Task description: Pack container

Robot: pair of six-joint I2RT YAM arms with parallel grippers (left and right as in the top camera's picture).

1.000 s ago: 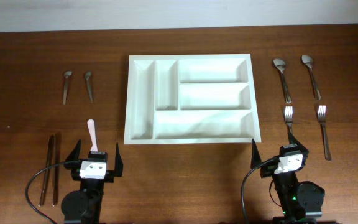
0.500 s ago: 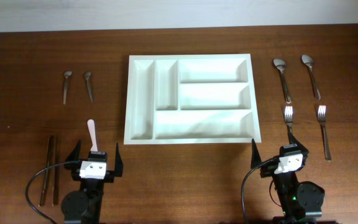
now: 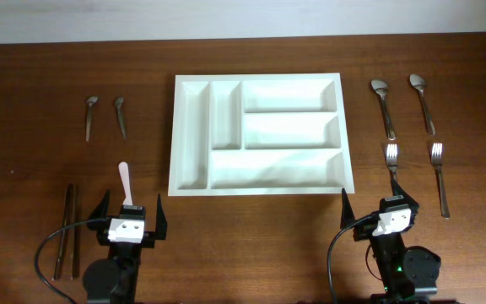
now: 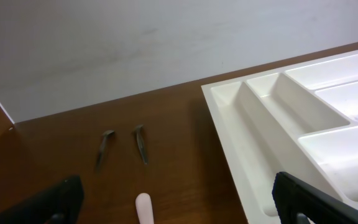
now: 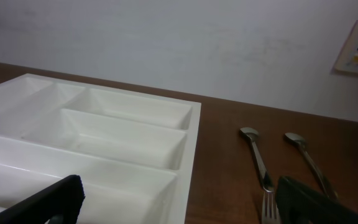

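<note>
Packing has not begun (every compartment of the tray (image 3: pixel 194 135) is bare). The tray lies flat in the middle of the bench (image 3: pixel 260 245), nearer the far edge than the near one, with its two narrow slots on the left. Both arms sit at the near edge. The left gripper (image 3: pixel 130 211) and the right gripper (image 5: pixel 176 202) stand wide and hold nothing.

The next move is probably a reach for a first piece. On the right, two forks (image 3: pixel 391 154) lie closest, one handle just ahead of the gripper, with two big spoons (image 3: pixel 379 86) beyond them toward the far right corner. On the left, a pale spatula (image 3: pixel 125 181) lies just ahead, two dark sticks (image 3: pixel 76 226) lie by the near left corner, and two small spoons (image 3: pixel 92 103) lie farther out. Everything lies flat and thin, so a low pinch across a handle seems called for.

Bare bench runs down both sides of the tray, which gives room to approach. The tray's raised rim must be cleared on the carry. The pieces lie in close pairs (a wide gripper could nudge the neighbour).
</note>
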